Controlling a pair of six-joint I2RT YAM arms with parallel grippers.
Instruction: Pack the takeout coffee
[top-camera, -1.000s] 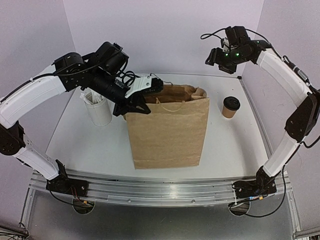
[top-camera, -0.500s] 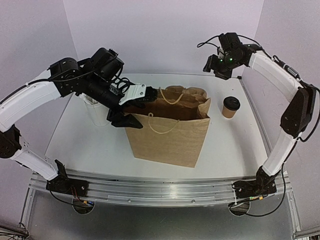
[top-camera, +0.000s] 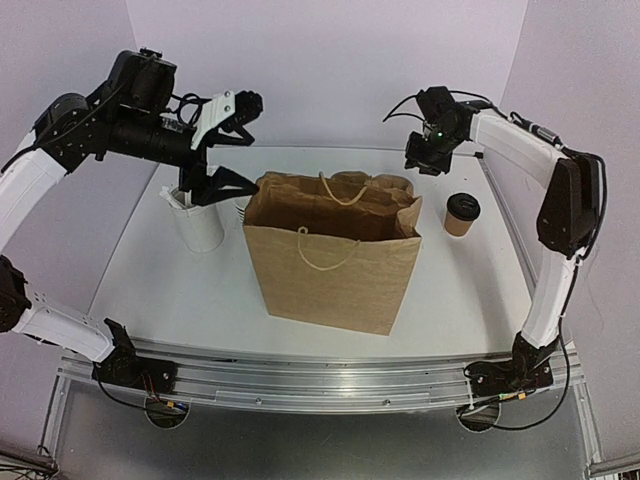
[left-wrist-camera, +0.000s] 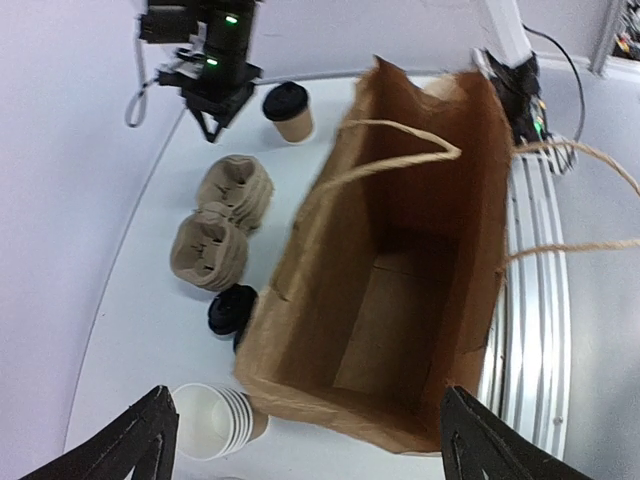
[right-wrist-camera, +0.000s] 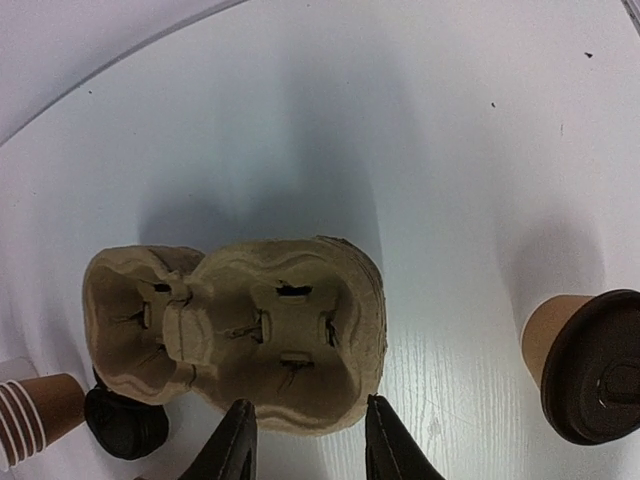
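Note:
The takeout coffee (top-camera: 462, 213), a small brown cup with a black lid, stands on the table right of the brown paper bag (top-camera: 335, 255). The bag stands upright with its mouth open, and its inside (left-wrist-camera: 400, 270) shows nothing in it. My left gripper (top-camera: 238, 145) hangs open wide above the bag's left rim, touching nothing (left-wrist-camera: 305, 420). My right gripper (top-camera: 420, 165) hovers behind the bag over a stack of pulp cup carriers (right-wrist-camera: 270, 340). Its fingers stand apart with nothing between them (right-wrist-camera: 307, 420). The coffee (right-wrist-camera: 590, 365) is off to its right, also seen beyond the bag (left-wrist-camera: 288, 110).
A tall white cup of straws (top-camera: 197, 220) stands left of the bag. Behind the bag lie the cup carriers (left-wrist-camera: 225, 220), a pile of black lids (left-wrist-camera: 232, 310) and a stack of lidless cups (left-wrist-camera: 215, 425). Purple walls close in the back and both sides.
My left gripper let go of the bag's rim, opened wide and drew back up to the left. The bag now stands with its mouth open. My right arm dropped lower behind the bag, jaws narrowing.

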